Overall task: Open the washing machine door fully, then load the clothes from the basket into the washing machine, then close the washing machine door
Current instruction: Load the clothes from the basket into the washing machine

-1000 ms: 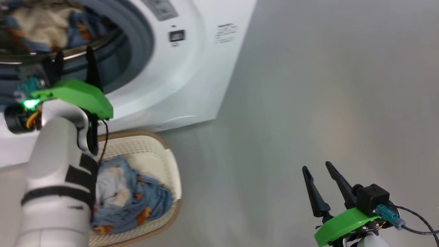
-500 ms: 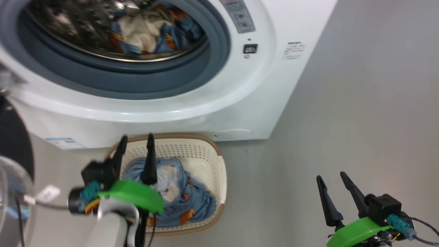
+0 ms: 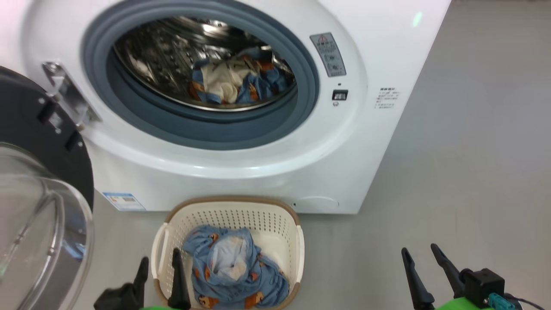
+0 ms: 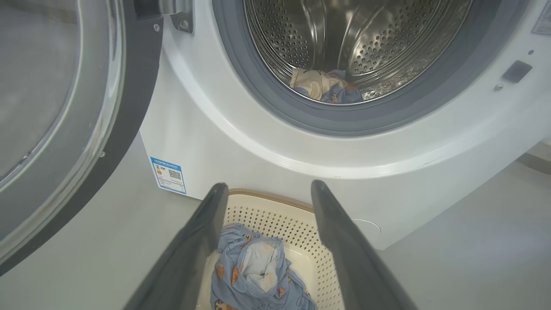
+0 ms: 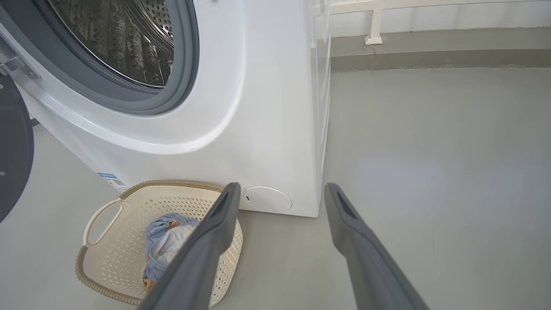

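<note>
Two dark fingers of our left gripper [image 3: 159, 256] stand spread wide with nothing between them, poised over the near left side of the basket [image 3: 269, 219]; our right gripper [image 3: 419, 248] is spread just as wide and equally empty, hanging over bare floor [image 3: 465, 172] well to the basket's right; one bundle of the clothes [image 3: 232, 271] lies heaped in the basket, while another piece already rests at the bottom of the drum [image 3: 163, 47]; we judge the step in hand to be fetching the bundle from the basket; to do it well we would bring the left fingers down astride the raised fold at the heap's middle, sink them deep enough to gather the whole bundle, close firmly, and lift straight up until the fabric clears the basket's rim before swinging toward the drum; we would let go well past the grey gasket [image 3: 215, 129], since a trailing hem there could foul the closing; outward, the basket sits just beside the foot of the washing machine [image 3: 258, 172], below the drum mouth, so the path is short and mostly upward; the washing machine door [image 3: 26, 129] hangs swung open at the left, near the basket's left handle, so room is tight on that side; the right side is open floor
</note>
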{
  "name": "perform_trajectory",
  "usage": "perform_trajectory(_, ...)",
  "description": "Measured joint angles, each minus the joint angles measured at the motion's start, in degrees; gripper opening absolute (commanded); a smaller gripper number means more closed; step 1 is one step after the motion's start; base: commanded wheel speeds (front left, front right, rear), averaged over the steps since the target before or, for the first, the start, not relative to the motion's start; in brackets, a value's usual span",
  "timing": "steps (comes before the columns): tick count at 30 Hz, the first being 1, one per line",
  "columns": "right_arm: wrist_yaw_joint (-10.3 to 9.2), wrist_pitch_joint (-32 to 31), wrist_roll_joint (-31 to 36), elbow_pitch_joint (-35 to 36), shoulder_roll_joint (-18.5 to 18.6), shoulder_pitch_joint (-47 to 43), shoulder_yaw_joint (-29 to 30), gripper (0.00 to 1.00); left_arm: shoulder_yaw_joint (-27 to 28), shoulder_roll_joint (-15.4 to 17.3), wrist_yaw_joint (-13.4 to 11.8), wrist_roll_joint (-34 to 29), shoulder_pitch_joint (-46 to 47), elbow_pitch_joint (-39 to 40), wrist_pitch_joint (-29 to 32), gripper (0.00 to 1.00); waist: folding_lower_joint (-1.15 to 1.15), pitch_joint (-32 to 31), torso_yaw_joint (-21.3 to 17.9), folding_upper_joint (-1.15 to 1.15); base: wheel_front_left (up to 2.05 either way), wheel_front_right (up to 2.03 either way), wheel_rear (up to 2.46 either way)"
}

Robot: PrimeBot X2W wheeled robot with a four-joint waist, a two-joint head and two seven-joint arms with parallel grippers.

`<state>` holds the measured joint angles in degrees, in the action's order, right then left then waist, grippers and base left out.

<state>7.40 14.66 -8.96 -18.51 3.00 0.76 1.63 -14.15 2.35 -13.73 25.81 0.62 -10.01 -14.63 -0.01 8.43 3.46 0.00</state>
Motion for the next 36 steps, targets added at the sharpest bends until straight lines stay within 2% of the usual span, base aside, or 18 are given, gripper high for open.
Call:
perform_trajectory(9,0.00,0.0,0.1,-0.6,-0.2,-2.9,0.3,1.00,1.1,0.1,-0.2,-0.4,-5.9,1.1,0.0,1.00,0.00,-5.7,0.5,0.00,0.00,0.00,0.00)
perform_trajectory(15,0.01,0.0,0.0,-0.6,-0.5,-4.4,0.8,1.00,2.5,0.2,-0.1,-1.1,-8.0,1.6,0.0,1.00,0.00,-8.9,-0.6,0.00,0.00,0.00,0.00)
perform_trajectory(36,0.00,0.0,-0.2,-0.5,-0.6,-4.6,1.0,1.00,2.9,0.2,-0.1,-1.6,-9.0,2.3,0.0,1.00,0.00,-10.8,-3.1,0.00,0.00,0.00,0.00)
